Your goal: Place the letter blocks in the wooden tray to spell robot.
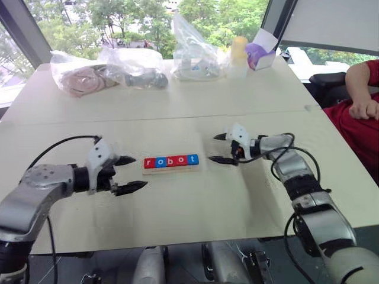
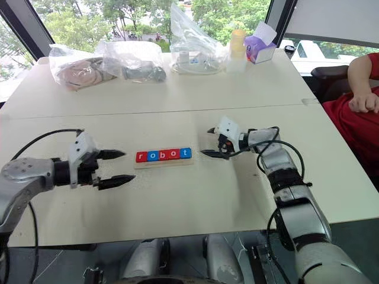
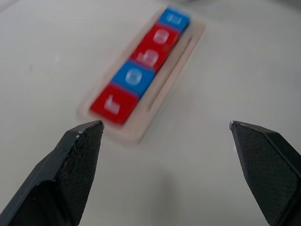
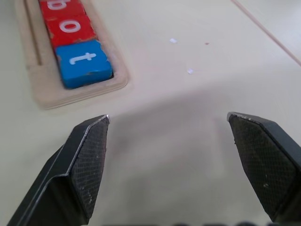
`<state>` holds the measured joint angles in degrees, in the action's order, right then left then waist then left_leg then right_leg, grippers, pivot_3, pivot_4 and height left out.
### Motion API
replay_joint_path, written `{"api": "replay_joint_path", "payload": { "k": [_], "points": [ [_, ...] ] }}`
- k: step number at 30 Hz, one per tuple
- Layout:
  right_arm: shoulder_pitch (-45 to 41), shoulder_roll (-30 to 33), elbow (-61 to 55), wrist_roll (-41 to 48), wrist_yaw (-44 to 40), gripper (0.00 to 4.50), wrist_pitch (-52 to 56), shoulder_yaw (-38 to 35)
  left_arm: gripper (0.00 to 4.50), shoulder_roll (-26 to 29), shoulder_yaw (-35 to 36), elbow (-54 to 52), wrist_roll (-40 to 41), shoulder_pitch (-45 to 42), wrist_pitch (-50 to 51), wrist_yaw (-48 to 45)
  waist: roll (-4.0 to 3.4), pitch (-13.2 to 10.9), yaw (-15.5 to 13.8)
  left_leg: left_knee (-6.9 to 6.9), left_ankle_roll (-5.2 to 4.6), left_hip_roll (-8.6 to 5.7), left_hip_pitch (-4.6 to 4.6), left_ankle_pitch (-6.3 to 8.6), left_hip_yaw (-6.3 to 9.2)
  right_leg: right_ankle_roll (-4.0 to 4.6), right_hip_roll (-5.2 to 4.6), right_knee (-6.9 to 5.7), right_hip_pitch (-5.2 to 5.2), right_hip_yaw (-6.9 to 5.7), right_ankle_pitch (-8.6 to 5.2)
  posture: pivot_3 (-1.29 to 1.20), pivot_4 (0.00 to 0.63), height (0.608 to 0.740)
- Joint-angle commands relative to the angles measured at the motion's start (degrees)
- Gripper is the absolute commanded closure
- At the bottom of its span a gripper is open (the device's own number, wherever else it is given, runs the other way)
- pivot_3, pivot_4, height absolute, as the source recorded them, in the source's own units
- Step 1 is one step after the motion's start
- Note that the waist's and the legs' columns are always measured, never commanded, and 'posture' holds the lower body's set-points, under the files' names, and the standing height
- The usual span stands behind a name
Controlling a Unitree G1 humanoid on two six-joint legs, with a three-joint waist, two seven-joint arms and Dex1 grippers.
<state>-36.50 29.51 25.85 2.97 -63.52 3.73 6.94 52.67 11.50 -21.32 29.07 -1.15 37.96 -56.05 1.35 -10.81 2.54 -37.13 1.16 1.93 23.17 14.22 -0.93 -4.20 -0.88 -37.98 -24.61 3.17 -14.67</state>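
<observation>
The wooden tray [image 1: 170, 168] lies on the table between my two grippers. In its slot sit the letter blocks [image 1: 170, 161] in a row: red r, blue o, red b, red o, blue t. My left gripper [image 1: 131, 174] stands open just left of the tray, its fingers spread and nothing between them. On the tray's right, my right gripper [image 1: 220, 148] is open too, a short gap from the t end. The left wrist view looks along the row from the r block [image 3: 113, 103], and the right wrist view catches the t block [image 4: 83, 61].
Clear plastic bags [image 1: 109, 71] with items, a yellow cup [image 1: 238, 52] and a purple-and-white box [image 1: 260, 53] stand along the table's far side. A person in red, forearm [image 1: 358, 89] resting, sits at the right edge.
</observation>
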Motion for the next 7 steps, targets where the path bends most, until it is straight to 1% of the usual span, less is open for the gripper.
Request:
{"api": "replay_joint_path", "payload": {
  "k": [1, 4, 7],
  "points": [
    [8.3, 3.4, -20.6, 8.9, 1.2, 0.36, 14.5, -6.3, 0.0, -0.2, 9.3, -3.7, 2.7, 6.0, 1.1, 0.7, 0.0, 0.0, -0.1, 0.01, 0.0, 0.1, 0.03, 0.0, 0.02, 0.0, 0.0, 0.0, -0.03, -0.01, 0.0, 0.0, 0.15, 0.74],
    [18.1, 5.4, -36.5, 16.5, 4.3, 0.36, 28.2, -11.1, 0.0, -2.1, 13.5, -5.2, 3.2, 11.1, 1.6, 2.7, 0.01, 0.0, -0.2, 0.01, 0.0, 0.13, 0.04, 0.0, 0.02, 0.07, -0.01, 0.02, -0.03, -0.01, -0.05, 0.0, 0.15, 0.74],
    [26.0, 5.7, -45.8, 20.3, 8.2, 0.36, 35.3, -13.5, 0.0, -5.4, 14.7, -5.4, 3.4, 12.9, 1.2, 6.1, 0.01, 0.0, -0.2, -0.02, 0.01, 0.14, -0.03, 0.0, -0.01, 0.19, -0.03, 0.04, 0.03, 0.0, -0.14, 0.0, 0.15, 0.74]
  ]
}}
